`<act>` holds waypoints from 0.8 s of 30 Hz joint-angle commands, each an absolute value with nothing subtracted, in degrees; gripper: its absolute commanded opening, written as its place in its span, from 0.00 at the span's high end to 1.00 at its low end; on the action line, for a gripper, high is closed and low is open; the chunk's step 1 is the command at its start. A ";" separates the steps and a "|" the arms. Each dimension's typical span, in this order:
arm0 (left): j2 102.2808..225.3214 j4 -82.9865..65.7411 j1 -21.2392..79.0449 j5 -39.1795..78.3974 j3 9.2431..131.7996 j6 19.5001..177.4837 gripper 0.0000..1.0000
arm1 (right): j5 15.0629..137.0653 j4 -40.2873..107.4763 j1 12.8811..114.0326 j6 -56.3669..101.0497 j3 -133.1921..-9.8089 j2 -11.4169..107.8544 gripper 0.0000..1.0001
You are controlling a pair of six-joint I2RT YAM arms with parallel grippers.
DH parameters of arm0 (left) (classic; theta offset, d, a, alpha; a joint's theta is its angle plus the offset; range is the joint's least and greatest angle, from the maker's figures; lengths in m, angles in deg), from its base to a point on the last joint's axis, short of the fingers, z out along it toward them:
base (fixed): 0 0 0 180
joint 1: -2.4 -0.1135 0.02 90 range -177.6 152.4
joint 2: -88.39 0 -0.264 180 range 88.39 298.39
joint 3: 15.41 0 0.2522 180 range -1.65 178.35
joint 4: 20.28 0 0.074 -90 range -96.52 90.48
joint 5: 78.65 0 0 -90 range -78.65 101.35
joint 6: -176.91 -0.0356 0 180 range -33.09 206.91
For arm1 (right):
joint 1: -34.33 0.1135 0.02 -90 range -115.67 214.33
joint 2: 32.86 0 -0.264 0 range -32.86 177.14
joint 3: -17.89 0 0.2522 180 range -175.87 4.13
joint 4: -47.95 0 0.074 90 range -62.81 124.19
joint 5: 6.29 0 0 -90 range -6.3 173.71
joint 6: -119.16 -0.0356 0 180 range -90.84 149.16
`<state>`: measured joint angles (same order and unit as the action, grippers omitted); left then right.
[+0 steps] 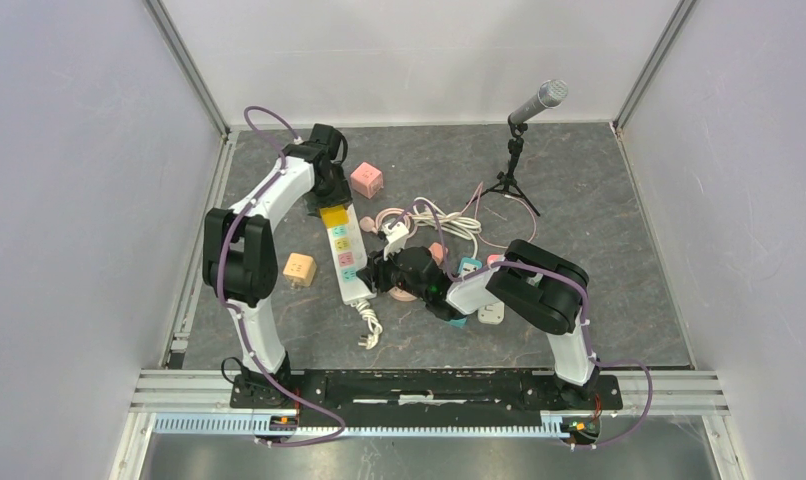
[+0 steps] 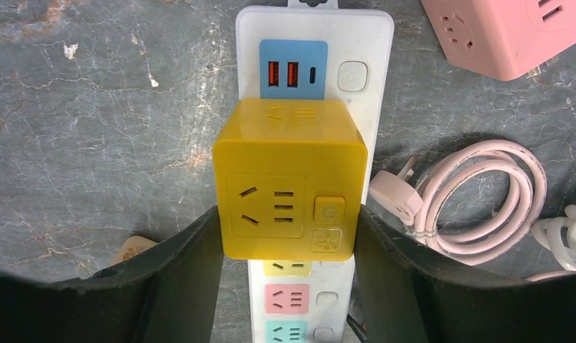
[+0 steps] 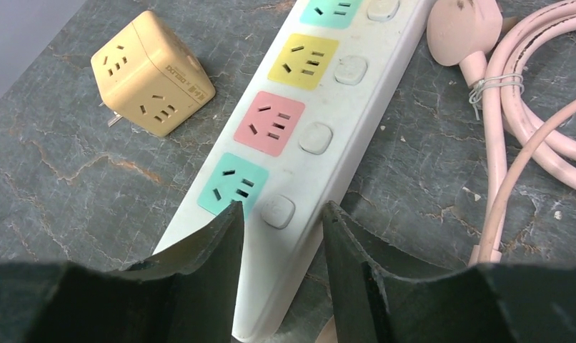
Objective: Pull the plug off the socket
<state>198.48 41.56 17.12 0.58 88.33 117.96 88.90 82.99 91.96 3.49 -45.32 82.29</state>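
Yellow cube plug [image 2: 291, 164] on power strip [image 2: 374, 43], socket face upward, left tool [image 2: 289, 229] gripping

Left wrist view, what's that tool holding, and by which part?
The left tool holds the yellow cube adapter by its two opposite side faces while it sits on the white power strip.

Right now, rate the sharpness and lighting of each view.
Top external: even, diffuse light, faint shadows, everything sharp. Left wrist: yellow cube crisp and well lit, the left hand dark and soft-edged. Right wrist: power strip crisp, the right hand underexposed, with little detail.
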 commanded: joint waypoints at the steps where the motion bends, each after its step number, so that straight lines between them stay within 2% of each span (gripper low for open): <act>1: 197.34 40.67 16.78 9.16 89.86 113.38 0.47 | 91.12 75.63 91.72 2.15 -45.22 85.05 0.51; 9: 197.50 44.37 15.50 14.58 92.41 108.19 0.48 | 91.30 75.94 91.68 1.27 -44.57 85.43 0.52; 18: 196.98 47.52 15.67 7.04 95.29 110.06 0.53 | 92.56 74.10 91.72 1.36 -45.52 85.73 0.53; 24: 196.02 46.56 15.66 16.26 96.53 108.59 0.53 | 90.86 73.83 91.84 2.26 -46.21 86.32 0.55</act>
